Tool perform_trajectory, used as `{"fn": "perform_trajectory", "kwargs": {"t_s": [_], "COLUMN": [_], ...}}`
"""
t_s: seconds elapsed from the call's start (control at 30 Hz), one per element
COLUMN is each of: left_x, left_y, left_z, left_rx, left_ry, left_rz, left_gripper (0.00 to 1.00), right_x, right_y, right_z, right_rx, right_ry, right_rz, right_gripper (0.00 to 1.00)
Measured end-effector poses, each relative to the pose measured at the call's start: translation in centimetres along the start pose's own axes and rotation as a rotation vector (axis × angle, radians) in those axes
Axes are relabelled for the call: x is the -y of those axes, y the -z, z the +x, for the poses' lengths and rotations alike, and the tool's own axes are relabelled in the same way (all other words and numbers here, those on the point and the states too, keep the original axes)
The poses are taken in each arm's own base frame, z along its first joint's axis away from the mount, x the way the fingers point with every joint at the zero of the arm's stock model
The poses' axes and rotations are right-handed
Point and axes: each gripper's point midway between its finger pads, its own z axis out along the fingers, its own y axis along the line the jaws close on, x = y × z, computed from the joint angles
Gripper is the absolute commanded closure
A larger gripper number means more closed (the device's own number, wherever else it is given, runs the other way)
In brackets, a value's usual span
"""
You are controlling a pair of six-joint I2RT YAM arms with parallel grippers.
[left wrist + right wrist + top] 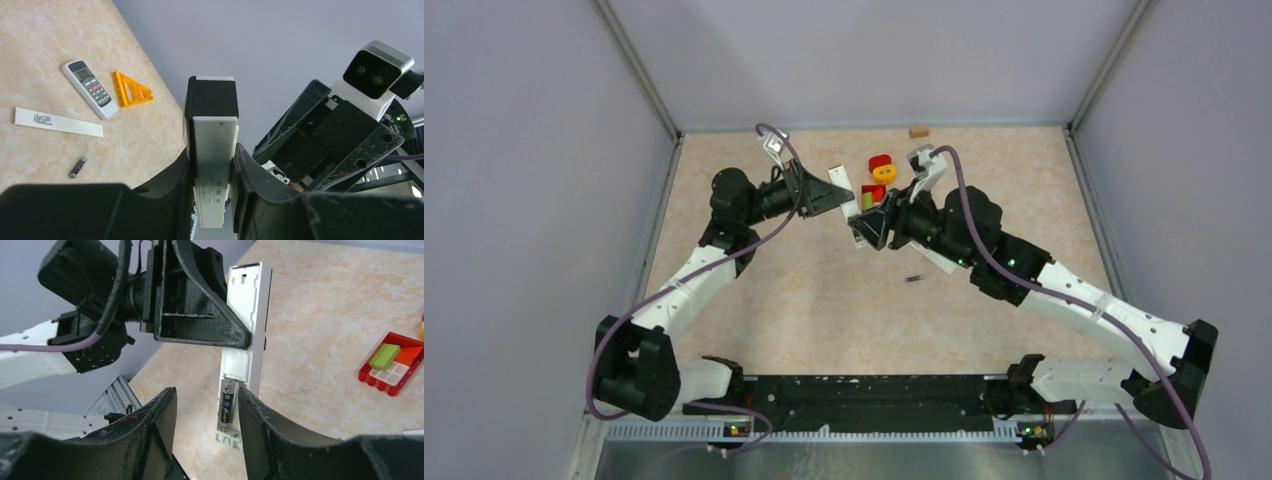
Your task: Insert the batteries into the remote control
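Note:
My left gripper [832, 196] is shut on a white remote control [841, 182] and holds it up above the table. In the left wrist view the remote [215, 130] stands clamped between the fingers [246, 165]. In the right wrist view its battery bay [235, 390] is uncovered, with one dark battery [228, 404] seated in it. My right gripper [206, 390] is open and empty, its jaws on either side of the bay's lower end without touching it. A loose dark battery [914, 278] lies on the table; it also shows in the left wrist view [78, 167].
A second grey-white remote [90, 90], an orange triangle [131, 90] and a flat white strip [57, 122] lie on the table. A red tray with a green block [392, 362], red and yellow toys [881, 165] and a tan block [918, 131] sit towards the back.

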Motion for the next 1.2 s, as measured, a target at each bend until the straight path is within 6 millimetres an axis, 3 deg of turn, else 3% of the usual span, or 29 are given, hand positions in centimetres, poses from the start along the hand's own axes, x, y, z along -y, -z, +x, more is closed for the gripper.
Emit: {"fn": "perform_trajectory", "kwargs": {"t_s": [0.17, 0.3, 0.57, 0.9, 1.03, 1.2], "left_x": [0.0, 0.2, 0.4, 0.6, 0.4, 0.4], "left_y": [0.0, 0.0, 0.0, -0.1, -0.2, -0.2], "left_z": [-0.1, -0.1, -0.3, -0.4, -0.4, -0.5], "left_rx": [0.003, 0.005, 0.009, 0.008, 0.008, 0.013], "left_ry": [-0.002, -0.010, -0.020, -0.011, -0.010, -0.013], "left_rz": [0.001, 0.007, 0.018, 0.030, 0.031, 0.030], "left_gripper": [1.00, 1.00, 1.00, 1.00, 1.00, 1.00], "right_x": [-0.6, -0.6, 0.5, 0.7, 0.7, 0.6], "right_y": [0.2, 0.0, -1.0, -1.7, -1.7, -1.6], "right_z": [-1.4, -1.3, 0.8, 1.5, 1.6, 1.4], "right_rx": [0.033, 0.025, -0.039, -0.065, -0.068, -0.071], "right_ry": [-0.031, -0.047, -0.047, -0.045, -0.045, -0.052], "right_rz": [-0.007, -0.001, 0.041, 0.047, 0.050, 0.050], "right_gripper": [0.68, 0.77, 0.78, 0.82, 0.76, 0.52]}}
